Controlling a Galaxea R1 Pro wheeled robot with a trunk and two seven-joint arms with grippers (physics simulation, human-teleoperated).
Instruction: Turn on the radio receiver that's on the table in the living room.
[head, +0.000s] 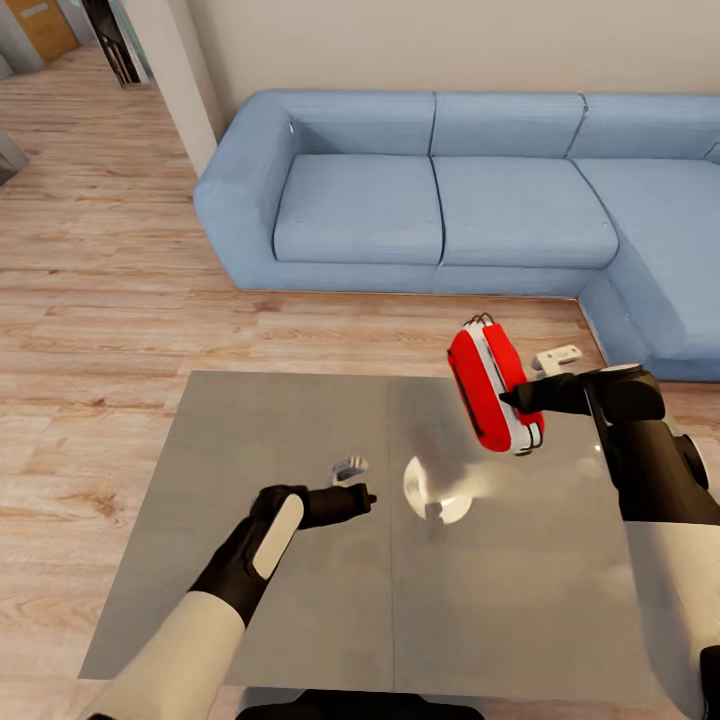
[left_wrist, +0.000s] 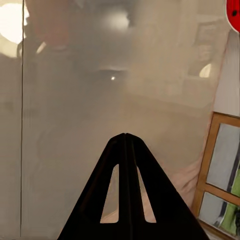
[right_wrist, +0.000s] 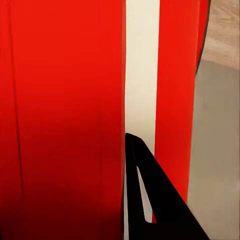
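Right end effector (head: 520, 401) clamped on radio receiver (head: 484, 385) above table (head: 250, 440), left end effector (left_wrist: 125, 136) closed, empty

**Count of things in the living room scene**

There is one red radio receiver (head: 487, 385). There is one grey glossy table (head: 280, 580). There is one blue L-shaped sofa (head: 440, 200), with three back cushions visible along the wall. Two robot arms reach into view, each ending in one black gripper: a left gripper (head: 362, 495) and a right gripper (head: 512, 398).
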